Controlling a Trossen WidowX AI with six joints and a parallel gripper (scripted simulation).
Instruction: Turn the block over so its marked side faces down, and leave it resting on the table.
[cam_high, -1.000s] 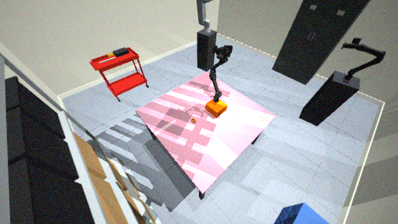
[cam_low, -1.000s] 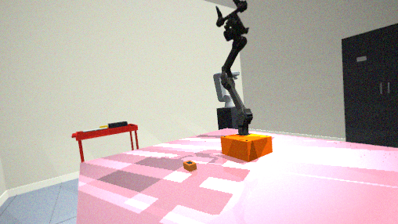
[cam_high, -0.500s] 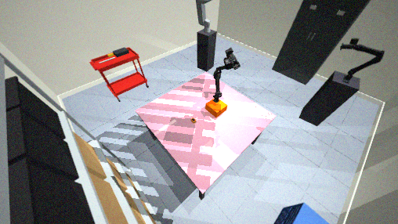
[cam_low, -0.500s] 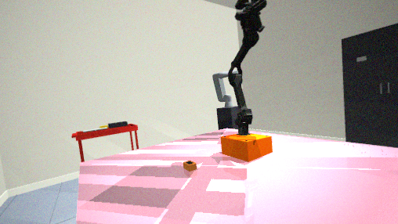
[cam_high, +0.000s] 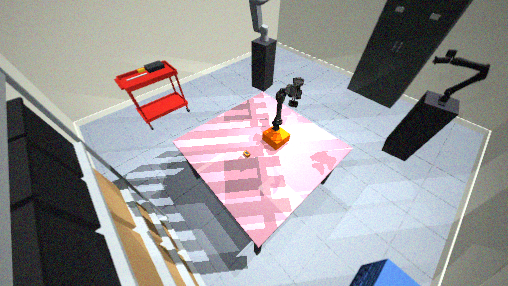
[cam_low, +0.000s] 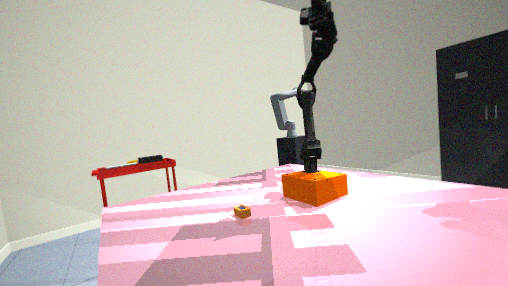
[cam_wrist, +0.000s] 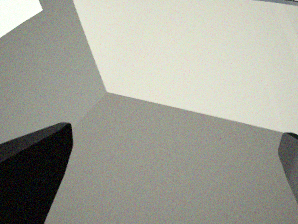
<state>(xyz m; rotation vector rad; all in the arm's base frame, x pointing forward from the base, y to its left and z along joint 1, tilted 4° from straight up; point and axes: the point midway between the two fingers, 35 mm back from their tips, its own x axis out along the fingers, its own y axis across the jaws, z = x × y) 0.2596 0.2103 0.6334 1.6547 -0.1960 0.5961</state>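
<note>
A small orange block (cam_high: 246, 154) (cam_low: 242, 211) lies flat on the pink table (cam_high: 260, 220) (cam_low: 200, 267), left of the robot's orange base in the top and exterior views. A small dark and greyish patch shows on its upper face; the underside is hidden. My gripper (cam_wrist: 182, 140) is open, with its two dark fingers wide apart and nothing between them in the wrist view. The arm stands raised high over its base, so the gripper is well above and away from the block. The wrist view shows only walls and ceiling, not the block.
The orange base box (cam_high: 276, 137) (cam_low: 315, 189) stands on the table beside the block. A red cart (cam_high: 162, 107) (cam_low: 135, 168), dark cabinets and other arms on black pedestals (cam_high: 263, 65) (cam_high: 422, 125) stand off the table.
</note>
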